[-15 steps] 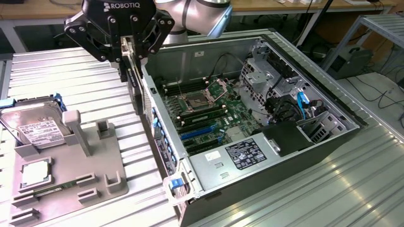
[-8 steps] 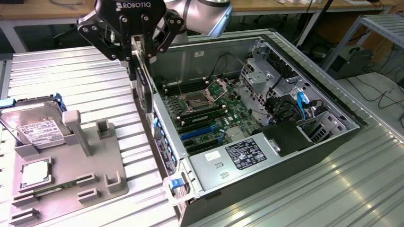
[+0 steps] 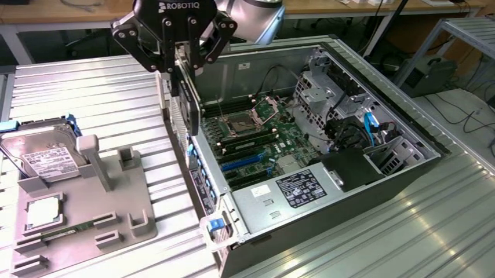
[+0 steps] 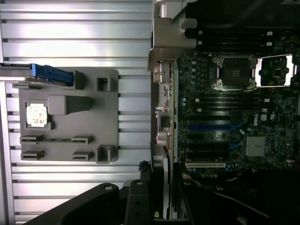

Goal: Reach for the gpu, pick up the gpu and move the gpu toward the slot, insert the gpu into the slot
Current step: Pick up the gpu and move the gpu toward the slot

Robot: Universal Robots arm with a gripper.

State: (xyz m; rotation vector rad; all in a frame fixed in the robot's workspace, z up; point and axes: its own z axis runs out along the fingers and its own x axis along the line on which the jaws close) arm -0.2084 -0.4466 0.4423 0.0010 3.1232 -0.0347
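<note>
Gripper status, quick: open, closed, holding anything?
Gripper: closed on the gpu, held upright at the open computer case's edge.

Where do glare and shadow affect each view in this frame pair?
Exterior view: light glares off the ribbed table at the exterior view's right, and the gpu clamped in the pincer reads as a dark slab. Wrist view: bright bands wash the ribbed table, while the motherboard sits dim by comparison.
</note>
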